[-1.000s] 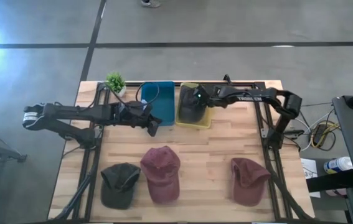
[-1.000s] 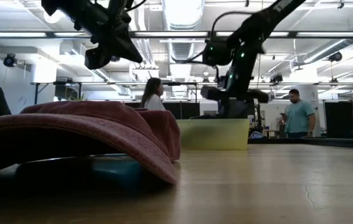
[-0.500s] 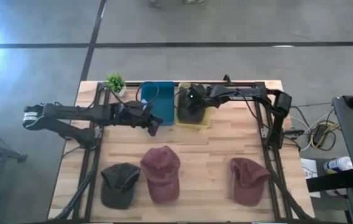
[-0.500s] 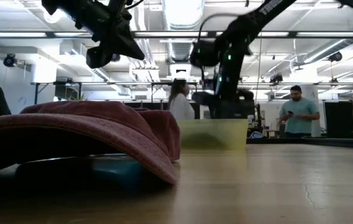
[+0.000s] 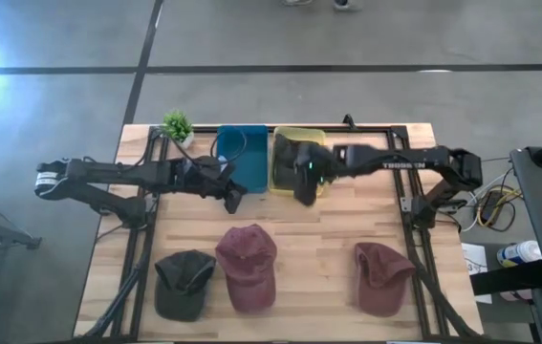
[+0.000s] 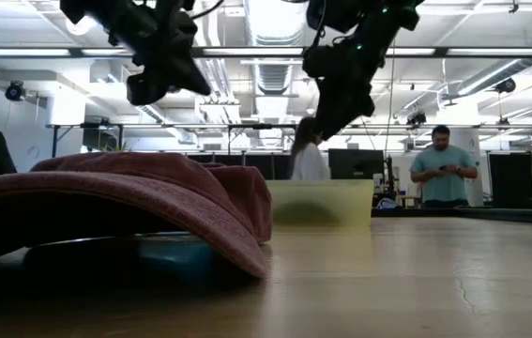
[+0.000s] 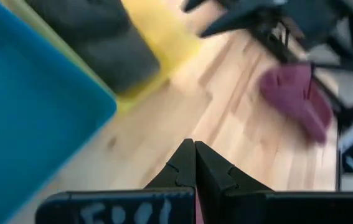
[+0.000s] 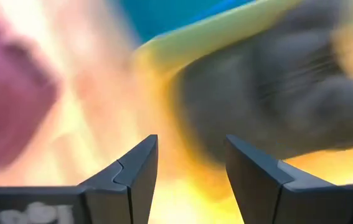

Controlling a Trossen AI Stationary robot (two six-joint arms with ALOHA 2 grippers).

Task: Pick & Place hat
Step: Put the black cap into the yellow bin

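Blur smears the right wrist view, so the dark hat in the yellow bin shows only as a grey mass w/ no clear brim. From above, the right gripper and its wrist cover much of that hat, only the left part showing inside the yellow bin. In the low view the hat shows faintly as a dark shape through the bin's wall.

Right gripper sits over the bin's near edge, fingers spread apart w/ nothing between them; hat lies just beyond the tips, in the bin. Left gripper hangs beside the near corner of the blue bin, fingers pressed together, empty.

Wooden table also carries a maroon cap at centre front, a dark olive cap to its left, another maroon cap on the right, and a small potted plant at the back-left corner. Grey concrete floor around it. Low view shows a room w/ strip lights and two people standing well behind the table.
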